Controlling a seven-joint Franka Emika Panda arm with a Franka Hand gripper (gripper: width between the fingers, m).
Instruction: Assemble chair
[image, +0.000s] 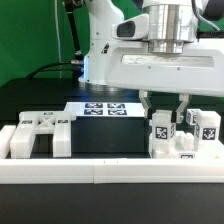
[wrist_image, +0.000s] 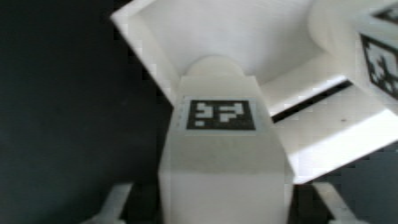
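Exterior view, nearest first: a long white border rail (image: 110, 172) runs across the front of the black surface (image: 105, 135). Just behind it, toward the exterior view's left, sits a chunky white frame piece (image: 38, 135), loose and untouched. Toward the exterior view's right stands a cluster of tagged white blocks (image: 185, 135), close together and, as far as can be told, joined into something chair-like, upright legs set in a seat. The claw (image: 166, 108) hangs directly over that cluster with its fingers (image: 150, 105) down among the blocks. In the wrist view the claw (wrist_image: 217, 195) is drawn narrow on a tall tagged piece (wrist_image: 221, 120), pinching it at the sides, with a larger white part (wrist_image: 267, 50) lying beyond it. Farther back lies the marker board (image: 105, 107), flat on the surface.

Judging by this, the chair is partly built: the back appears separate, legs are set in a seat, and the present step looks like work on a leg. Joining the back remains.
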